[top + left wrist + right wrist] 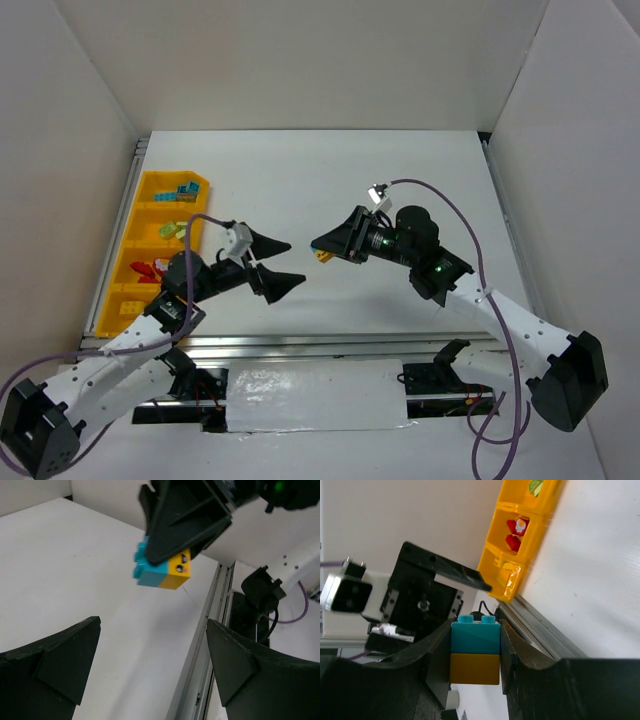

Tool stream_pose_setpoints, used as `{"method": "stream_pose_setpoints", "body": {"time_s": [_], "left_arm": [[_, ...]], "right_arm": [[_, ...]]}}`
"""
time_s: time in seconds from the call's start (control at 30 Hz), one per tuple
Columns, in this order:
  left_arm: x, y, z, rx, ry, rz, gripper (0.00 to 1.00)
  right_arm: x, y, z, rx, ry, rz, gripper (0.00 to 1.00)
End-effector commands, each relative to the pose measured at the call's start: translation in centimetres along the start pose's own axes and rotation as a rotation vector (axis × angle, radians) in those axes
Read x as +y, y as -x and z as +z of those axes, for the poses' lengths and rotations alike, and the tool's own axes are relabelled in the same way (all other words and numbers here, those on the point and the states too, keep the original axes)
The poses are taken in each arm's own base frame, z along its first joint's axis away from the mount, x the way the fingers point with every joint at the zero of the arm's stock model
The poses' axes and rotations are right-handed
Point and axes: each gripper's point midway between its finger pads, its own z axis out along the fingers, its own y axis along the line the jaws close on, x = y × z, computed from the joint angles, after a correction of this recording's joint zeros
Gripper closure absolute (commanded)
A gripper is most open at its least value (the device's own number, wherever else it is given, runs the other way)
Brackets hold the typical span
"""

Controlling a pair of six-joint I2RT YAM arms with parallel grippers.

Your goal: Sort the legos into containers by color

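My right gripper [475,630] is shut on a clump of two legos [475,652], a teal brick stuck on a yellow one, and holds it in the air above the table's middle [323,255]. My left gripper [287,264] is open and empty, its tips facing the clump from the left, a short gap apart. In the left wrist view the clump [162,571] hangs between the right fingers [185,525], above and beyond my open left gripper [152,630]. The yellow-orange bin tray [137,215] lies at the far left.
The tray's compartments hold teal bricks [183,190], pale green bricks [172,231] and red bricks [148,270]; the red ones also show in the right wrist view [516,531]. A metal rail [330,345] runs along the table's near edge. White walls enclose the table.
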Motion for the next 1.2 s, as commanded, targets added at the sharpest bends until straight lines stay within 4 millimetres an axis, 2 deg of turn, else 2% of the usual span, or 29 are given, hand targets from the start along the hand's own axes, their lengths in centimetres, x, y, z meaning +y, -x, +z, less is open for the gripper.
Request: {"method": "stream_pose_setpoints", "body": {"time_s": [0.0,0.1,0.17,0.2,0.4,0.57,0.63,0.73,0.77,0.83,0.87,0.97,1.03,1.07,1.1,1.13,1.17], "left_arm": [[-1.1,3.0,1.8,-0.086,-0.012,0.281,0.00],[-2.3,2.7,2.1,-0.105,-0.051,0.308,0.01],[-1.7,2.7,2.2,-0.114,-0.001,0.321,0.01],[-2.1,2.5,2.3,-0.121,-0.003,0.336,0.00],[-3.3,2.3,2.3,-0.153,-0.046,0.333,0.01],[-3.3,2.5,2.1,-0.156,-0.036,0.330,0.04],[-3.3,2.7,2.0,-0.147,-0.035,0.325,0.13],[-3.5,2.4,2.3,-0.100,-0.047,0.313,0.33],[-3.4,2.0,2.5,-0.083,-0.048,0.308,0.47],[-3.3,1.8,2.5,-0.070,-0.044,0.301,0.63],[-3.2,1.5,2.5,-0.063,-0.046,0.299,0.66],[-3.4,1.0,2.4,-0.059,-0.058,0.294,0.64],[-3.5,0.8,2.3,-0.059,-0.062,0.298,0.71],[-3.4,0.9,2.2,-0.061,-0.057,0.297,0.79],[-3.5,1.0,2.2,-0.059,-0.058,0.300,0.84],[-3.5,1.2,2.1,-0.063,-0.055,0.304,0.96],[-3.4,1.4,2.0,-0.064,-0.047,0.305,1.00]], "right_arm": [[2.9,0.6,-0.6,-0.041,0.071,-0.010,1.00],[3.1,0.3,-0.9,-0.039,0.092,-0.014,1.00],[3.2,-0.1,-0.9,-0.024,0.098,-0.014,1.00],[3.6,-0.7,-0.8,-0.005,0.110,-0.017,1.00],[4.2,-3.2,1.0,0.080,0.158,0.000,1.00],[4.9,-3.7,1.8,0.091,0.168,-0.012,1.00],[4.6,-3.9,2.1,0.096,0.158,-0.009,1.00],[4.8,-3.9,2.1,0.092,0.165,-0.006,1.00],[4.9,-3.8,2.1,0.089,0.166,-0.004,1.00],[5.1,-3.7,2.1,0.084,0.172,-0.007,1.00],[5.2,-3.6,2.0,0.080,0.170,-0.009,1.00],[5.3,-3.5,1.9,0.072,0.169,-0.014,1.00],[5.5,-3.5,1.8,0.069,0.174,-0.019,1.00],[5.8,-3.5,1.7,0.076,0.188,-0.033,1.00],[6.0,-3.7,1.6,0.082,0.203,-0.047,0.78],[6.4,-3.7,1.4,0.084,0.222,-0.062,0.54],[6.6,-3.9,1.2,0.094,0.234,-0.070,0.27]]}}
